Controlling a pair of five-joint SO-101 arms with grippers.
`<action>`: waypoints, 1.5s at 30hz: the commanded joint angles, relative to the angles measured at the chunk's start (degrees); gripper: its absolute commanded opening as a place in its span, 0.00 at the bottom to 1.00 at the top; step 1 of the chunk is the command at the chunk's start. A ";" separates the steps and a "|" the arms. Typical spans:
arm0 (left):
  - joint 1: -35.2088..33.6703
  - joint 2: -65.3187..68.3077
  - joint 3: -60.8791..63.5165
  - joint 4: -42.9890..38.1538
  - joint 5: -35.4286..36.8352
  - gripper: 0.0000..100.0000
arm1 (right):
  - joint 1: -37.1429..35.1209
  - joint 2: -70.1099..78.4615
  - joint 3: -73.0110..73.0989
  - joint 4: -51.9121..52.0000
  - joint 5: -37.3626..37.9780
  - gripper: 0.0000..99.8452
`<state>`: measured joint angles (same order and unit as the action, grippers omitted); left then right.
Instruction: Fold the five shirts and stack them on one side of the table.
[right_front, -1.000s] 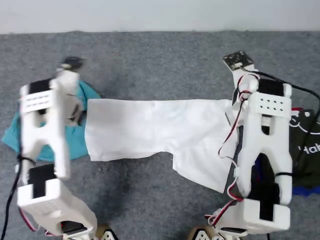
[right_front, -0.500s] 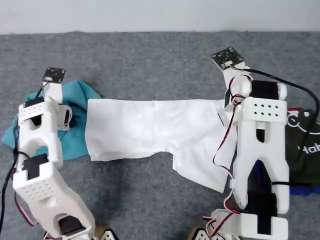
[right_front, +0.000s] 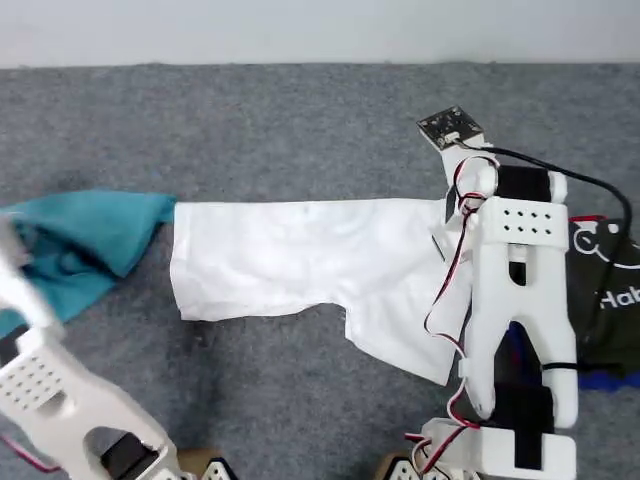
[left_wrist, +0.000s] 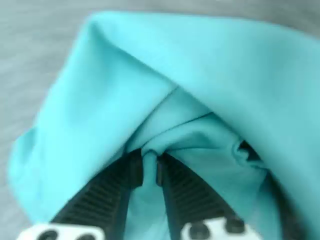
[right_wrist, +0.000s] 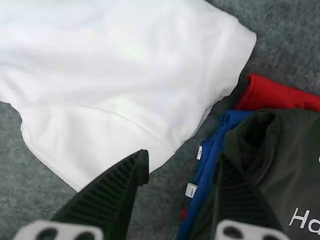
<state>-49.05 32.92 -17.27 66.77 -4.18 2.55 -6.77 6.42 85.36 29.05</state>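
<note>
The left gripper (left_wrist: 149, 161) is clenched on a pinched fold of the crumpled teal cotton shirt (left_wrist: 210, 75), whose cloth bunches up around its black ribbed fingers (left_wrist: 117, 187). In the high view this teal shirt (right_front: 85, 245) lies at the left edge of the grey felt-covered table (right_front: 300, 120), one corner of it just beside the left edge of the white short-sleeved shirt (right_front: 300, 260). The white shirt is spread flat across the middle of the table. The right arm (right_front: 515, 300) stands over the white shirt's right end. The right gripper (right_wrist: 181, 160) hangs released, jaws apart and holding nothing, above the edge of the white shirt (right_wrist: 115, 75). Beside it lies a pile: a dark shirt with white print (right_wrist: 280, 160) on top, a blue shirt (right_wrist: 210, 170) and a red shirt (right_wrist: 272, 95) showing from under it.
</note>
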 joint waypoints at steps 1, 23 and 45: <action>-4.31 -0.88 -13.23 9.76 3.25 0.01 | -1.36 -2.51 -0.18 -0.04 -0.62 0.22; 15.82 -6.59 -22.55 33.85 3.16 0.27 | -5.93 -13.67 9.85 17.27 6.59 0.28; 30.51 -37.01 16.31 33.85 -11.34 0.27 | -3.56 -40.04 46.68 3.38 54.07 0.28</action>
<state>-21.19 1.27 -6.55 99.38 -10.42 -1.76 -45.98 51.87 90.90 81.54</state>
